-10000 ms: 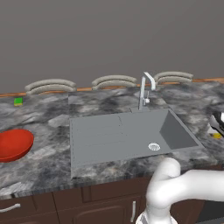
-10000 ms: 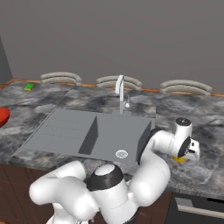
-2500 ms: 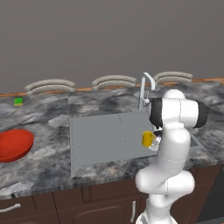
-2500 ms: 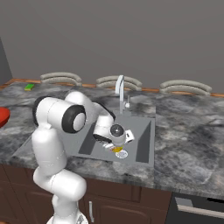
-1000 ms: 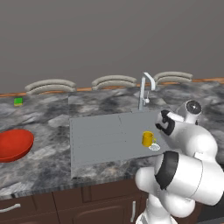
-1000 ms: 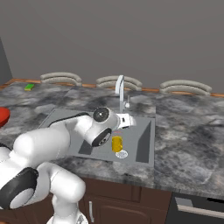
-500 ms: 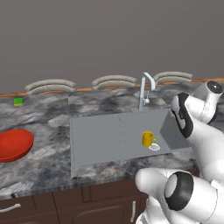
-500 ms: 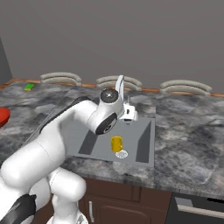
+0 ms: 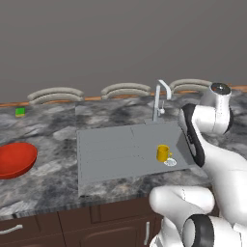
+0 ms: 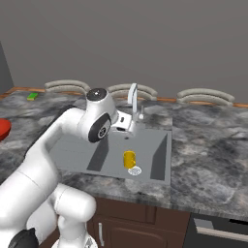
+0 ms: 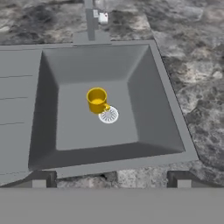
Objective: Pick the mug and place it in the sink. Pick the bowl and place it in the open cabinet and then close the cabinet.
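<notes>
Standing upright in the grey sink (image 11: pixel 144 94), the small yellow mug (image 11: pixel 96 100) sits just beside the round drain (image 11: pixel 108 115), apart from the gripper (image 11: pixel 109 180), whose jaws hang spread wide and empty above the basin's near rim. A curved silver faucet (image 9: pixel 160 97) rises behind. The mottled grey stone bench (image 9: pixel 43 176) carries a shallow red bowl (image 9: pixel 16 159) far left.
</notes>
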Robot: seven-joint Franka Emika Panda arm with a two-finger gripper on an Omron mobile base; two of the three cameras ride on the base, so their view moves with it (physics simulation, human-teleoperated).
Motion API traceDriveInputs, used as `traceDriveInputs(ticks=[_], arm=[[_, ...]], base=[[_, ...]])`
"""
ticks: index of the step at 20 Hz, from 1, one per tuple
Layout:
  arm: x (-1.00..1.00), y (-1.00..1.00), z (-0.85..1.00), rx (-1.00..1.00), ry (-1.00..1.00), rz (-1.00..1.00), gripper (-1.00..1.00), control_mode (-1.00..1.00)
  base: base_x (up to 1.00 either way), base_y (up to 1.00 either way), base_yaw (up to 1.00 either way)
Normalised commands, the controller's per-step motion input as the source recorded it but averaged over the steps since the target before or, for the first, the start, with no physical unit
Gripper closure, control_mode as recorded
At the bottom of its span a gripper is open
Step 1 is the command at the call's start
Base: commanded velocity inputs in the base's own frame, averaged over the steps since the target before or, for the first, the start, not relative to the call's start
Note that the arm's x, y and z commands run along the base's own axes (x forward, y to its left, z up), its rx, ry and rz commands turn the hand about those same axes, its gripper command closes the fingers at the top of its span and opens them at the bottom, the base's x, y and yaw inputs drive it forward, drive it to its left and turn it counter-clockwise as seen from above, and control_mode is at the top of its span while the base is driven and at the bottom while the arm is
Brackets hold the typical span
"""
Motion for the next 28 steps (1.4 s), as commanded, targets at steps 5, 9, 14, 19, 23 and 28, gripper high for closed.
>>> traceDriveInputs(ticks=[5, 9, 14, 19, 23, 28], arm=[[0.00, 0.37, 0.38, 0.00, 0.35, -0.01, -1.00, -1.00], [0.00, 0.47, 0.08, 0.05, 0.33, 0.00, -1.00, -1.00], [-0.03, 0.59, -0.02, 0.04, 0.16, 0.00, -1.00, -1.00], [-0.12, 0.64, -0.15, 0.05, 0.01, 0.00, -1.00, -1.00], [-0.06, 0.69, -0.12, 0.01, 0.00, 0.00, -1.00, -1.00], [-0.01, 0.69, -0.05, 0.00, 0.00, -0.06, -1.00, -1.00]], base=[[0.00, 0.00, 0.00], [0.00, 0.00, 0.00], [0.00, 0.00, 0.00], [0.00, 0.00, 0.00], [0.00, 0.00, 0.00], [0.00, 0.00, 0.00]])
